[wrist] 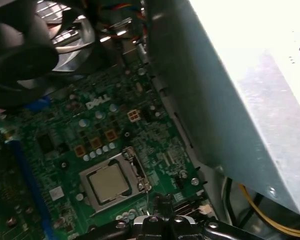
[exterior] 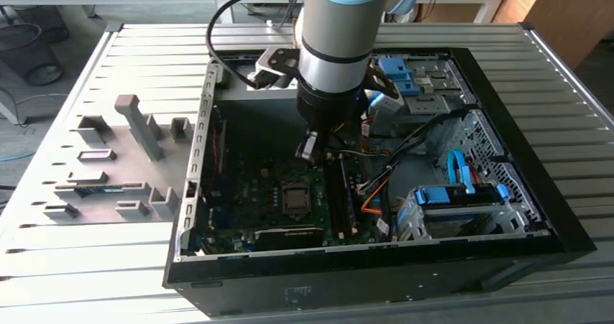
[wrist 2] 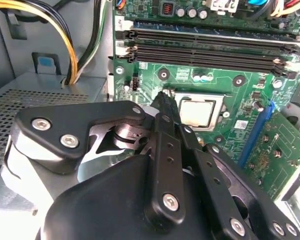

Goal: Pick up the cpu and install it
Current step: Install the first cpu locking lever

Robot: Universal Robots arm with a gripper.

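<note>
Even daylight is seen in the exterior view, though the computer case (exterior: 364, 195) interior is shadowed. In the first wrist view, the power-supply box (wrist: 250, 90) is washed out by glare and the motherboard (wrist: 90, 140) is rendered dim and soft.

Green motherboard (wrist 2: 210, 90) with a pale silvery-grey cpu (wrist: 109, 181), black memory slots (wrist 2: 210, 50), yellow cables (wrist 2: 50, 20), blue drive clips (exterior: 459, 195), black end effector (wrist 2: 165, 107), light grey ribbed table (exterior: 115, 58).
</note>
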